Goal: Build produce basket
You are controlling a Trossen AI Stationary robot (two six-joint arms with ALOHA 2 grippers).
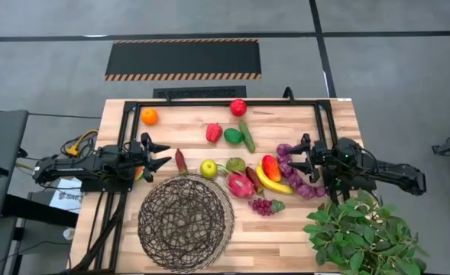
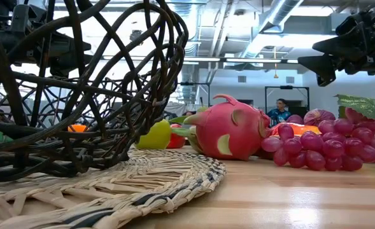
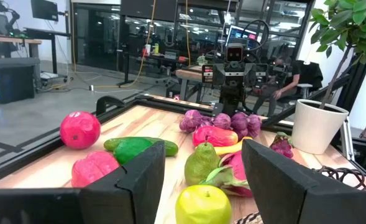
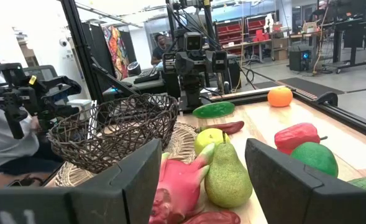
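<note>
The basket (image 1: 186, 221), a wide bowl of dark woven wire, sits on a round straw mat near the table's near edge and fills the left of the low view (image 2: 79, 83). The produce lies loose on the wood beyond it: dragonfruit (image 1: 240, 184), banana (image 1: 272, 183), yellow-green apple (image 1: 208, 168), pear (image 1: 235, 163), red pepper (image 1: 214, 132), cucumber (image 1: 247, 136), orange (image 1: 149, 116), purple grapes (image 1: 264, 205). My left gripper (image 1: 163, 153) hovers open left of the apple (image 3: 202, 204). My right gripper (image 1: 297, 156) hovers open right of the banana, facing the pear (image 4: 227, 177).
A leafy green plant (image 1: 362, 233) in a white pot stands at the near right corner. A black metal frame (image 1: 225, 101) runs along the table's far and side edges. A red round fruit (image 1: 238, 107) lies by the far rail. A person sits beyond the table (image 2: 280, 111).
</note>
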